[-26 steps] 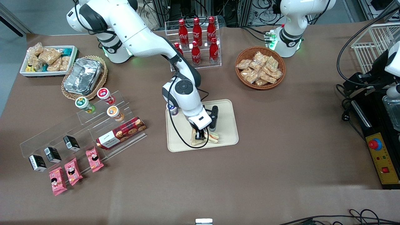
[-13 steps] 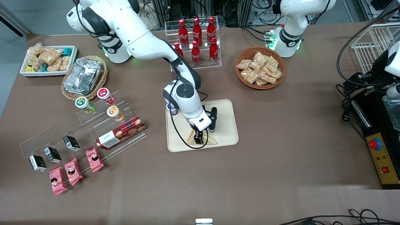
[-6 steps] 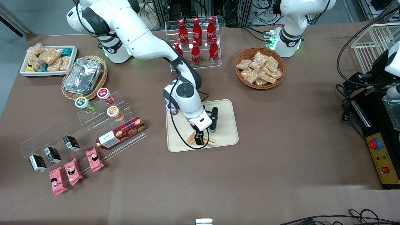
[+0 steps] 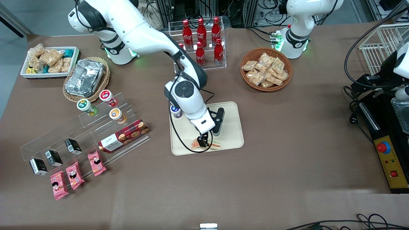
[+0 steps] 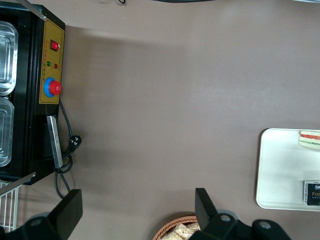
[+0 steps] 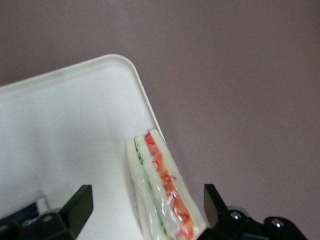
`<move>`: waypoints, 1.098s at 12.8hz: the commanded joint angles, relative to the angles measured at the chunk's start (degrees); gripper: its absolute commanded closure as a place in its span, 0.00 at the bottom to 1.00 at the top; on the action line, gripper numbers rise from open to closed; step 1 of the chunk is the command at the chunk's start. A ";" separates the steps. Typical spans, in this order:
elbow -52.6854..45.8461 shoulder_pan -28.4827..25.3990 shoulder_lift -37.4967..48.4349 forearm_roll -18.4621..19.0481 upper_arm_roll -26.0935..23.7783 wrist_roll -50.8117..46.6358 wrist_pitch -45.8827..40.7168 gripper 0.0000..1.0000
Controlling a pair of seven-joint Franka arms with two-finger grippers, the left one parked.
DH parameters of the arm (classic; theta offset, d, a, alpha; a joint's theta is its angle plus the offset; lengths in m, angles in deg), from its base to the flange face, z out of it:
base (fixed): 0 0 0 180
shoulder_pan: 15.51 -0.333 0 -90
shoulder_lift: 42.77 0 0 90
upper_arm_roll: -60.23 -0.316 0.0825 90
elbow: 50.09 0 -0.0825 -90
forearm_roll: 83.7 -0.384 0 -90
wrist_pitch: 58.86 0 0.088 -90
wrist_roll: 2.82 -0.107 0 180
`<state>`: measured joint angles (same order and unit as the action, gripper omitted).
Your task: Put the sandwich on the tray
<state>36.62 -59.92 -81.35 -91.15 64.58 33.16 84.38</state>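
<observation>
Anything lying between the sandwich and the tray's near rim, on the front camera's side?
Nothing: in the front view, only bare tray surface separates the sandwich from that rim. The gripper, open, hangs just above the sandwich.

The counter (image 4: 287, 159) has a plain brown top, evenly lit, with a paler band along its near edge. At 9 o'clock in the front view a strip of grey floor (image 4: 9, 64) shows. At 12 o'clock hang black cables (image 4: 255, 12). A white wire rack (image 4: 383, 41) stands at 2 o'clock and a yellow control panel (image 4: 391, 159) at 4 o'clock. The claw (image 4: 204, 144) hangs low over the counter's middle, fingers spread apart.
</observation>
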 commanded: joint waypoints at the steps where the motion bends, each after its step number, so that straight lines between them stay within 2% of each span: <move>1: 1.18 5.19 6.21 -2.31 -0.39 -0.38 -6.99 0.01; 6: 1.00 16.35 14.04 -2.13 -2.50 -9.23 -20.96 0.01; 11: 1.09 26.28 20.72 -1.43 -2.50 -15.14 -34.94 0.01; 14: 1.27 30.76 26.52 3.30 -2.41 -18.90 -41.71 0.01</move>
<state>36.45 -32.00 -59.33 -90.52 63.20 18.32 46.31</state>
